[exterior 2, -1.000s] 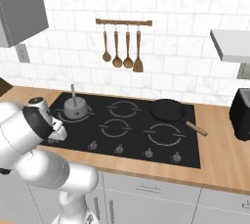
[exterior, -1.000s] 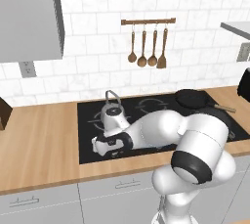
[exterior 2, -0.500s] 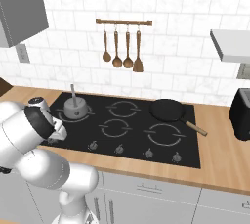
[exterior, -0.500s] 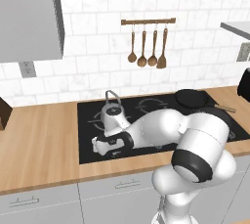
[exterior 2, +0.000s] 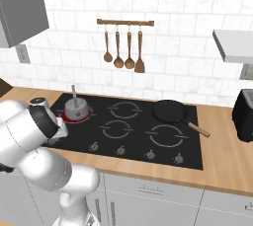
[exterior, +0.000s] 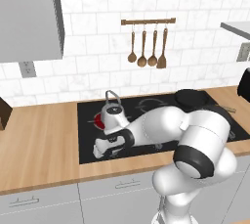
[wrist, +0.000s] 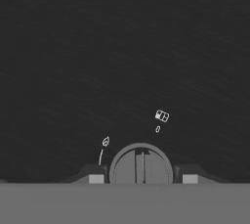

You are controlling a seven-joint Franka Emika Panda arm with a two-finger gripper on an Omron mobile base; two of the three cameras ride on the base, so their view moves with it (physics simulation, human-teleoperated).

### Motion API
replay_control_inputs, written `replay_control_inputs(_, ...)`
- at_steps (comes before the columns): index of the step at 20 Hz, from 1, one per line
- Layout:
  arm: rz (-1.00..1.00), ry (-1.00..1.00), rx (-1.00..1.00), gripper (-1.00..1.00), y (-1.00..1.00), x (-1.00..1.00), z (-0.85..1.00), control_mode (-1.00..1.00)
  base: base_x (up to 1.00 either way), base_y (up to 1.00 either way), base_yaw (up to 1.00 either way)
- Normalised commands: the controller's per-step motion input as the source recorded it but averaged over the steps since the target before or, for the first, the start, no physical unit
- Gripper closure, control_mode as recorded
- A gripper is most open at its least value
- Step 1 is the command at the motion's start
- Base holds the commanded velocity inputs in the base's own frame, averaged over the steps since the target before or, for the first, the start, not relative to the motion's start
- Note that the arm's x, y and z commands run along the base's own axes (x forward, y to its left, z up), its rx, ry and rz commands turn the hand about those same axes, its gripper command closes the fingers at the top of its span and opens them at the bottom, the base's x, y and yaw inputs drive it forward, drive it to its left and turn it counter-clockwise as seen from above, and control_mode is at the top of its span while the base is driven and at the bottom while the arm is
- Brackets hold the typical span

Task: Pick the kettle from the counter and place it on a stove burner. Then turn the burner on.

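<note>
Dull-grey metal marks the kettle (exterior: pixel 113 116), which sits upright on the rear left burner (exterior 2: pixel 75 115) of the black glass cooktop (exterior 2: pixel 133 141); that burner glows red around the kettle's base, and the thin wire handle arches above the lid. In the hand view, the gripper (wrist: pixel 140 179) is low over the front left edge of the cooktop with a round grey stove knob (wrist: pixel 140 164) between its two fingertips (wrist: pixel 96 178), one tip on each side of the knob and close against it, so the pincer appears to be pinching the knob, though actual contact cannot be made out. White printed markings lie on the glass just above the knob. From the left base view the hand (exterior: pixel 108 145) is near the front of the cooktop, in front of the kettle. A black frying pan (exterior 2: pixel 170 111) rests on the rear right burner, well apart from the kettle, its handle pointing to the front right. The wood-grain counter (exterior: pixel 39 145) runs to either side of the cooktop. Wooden utensils (exterior: pixel 146 54) hang from a rail on the white tiled wall behind the cooktop.
</note>
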Motion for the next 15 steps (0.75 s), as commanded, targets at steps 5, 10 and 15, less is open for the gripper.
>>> replay_control_inputs(5, 0.47, 0.0, -0.07, 1.0, 0.12, 0.0, 0.08, -1.0, 0.0, 0.0, 0.0)
replay_control_inputs(10, 0.2, 0.0, -0.04, 1.0, 0.03, -0.03, 0.03, -1.0, 0.0, 0.0, 0.0)
replay_control_inputs(15, 0.0, 0.0, 0.0, 1.0, 0.0, 0.0, 0.0, -1.0, 0.0, 0.0, 0.0)
